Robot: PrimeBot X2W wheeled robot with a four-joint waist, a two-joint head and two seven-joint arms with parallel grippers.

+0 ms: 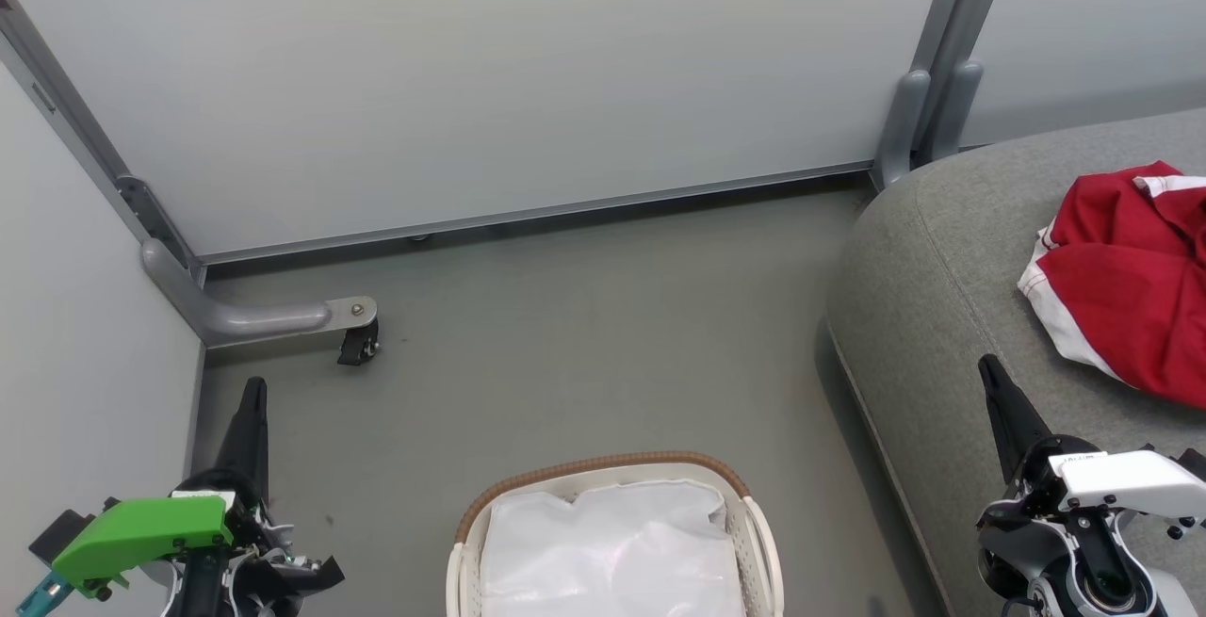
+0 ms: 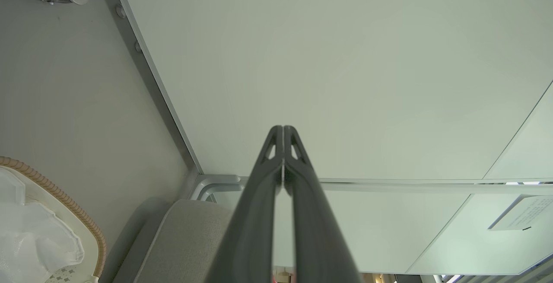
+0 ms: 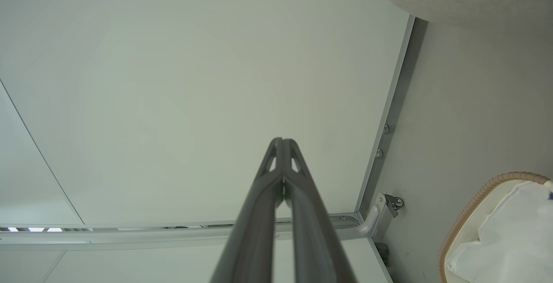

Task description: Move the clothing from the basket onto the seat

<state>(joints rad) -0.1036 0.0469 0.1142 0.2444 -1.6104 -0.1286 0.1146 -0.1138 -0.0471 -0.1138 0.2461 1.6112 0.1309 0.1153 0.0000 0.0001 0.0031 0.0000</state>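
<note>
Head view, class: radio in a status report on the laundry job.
Left pincer shut, empty; right pincer shut, empty. Red clothing on seat. Basket shows white liner, no red. No obstruction seen.

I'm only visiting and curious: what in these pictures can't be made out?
Basket: the head view's bottom edge cuts off its near half, and the white liner hides anything beneath.
Red clothing on the seat: cut by the head view's right edge, so how many pieces is unclear.
Paper notice, left wrist view: print too small to read.
</note>
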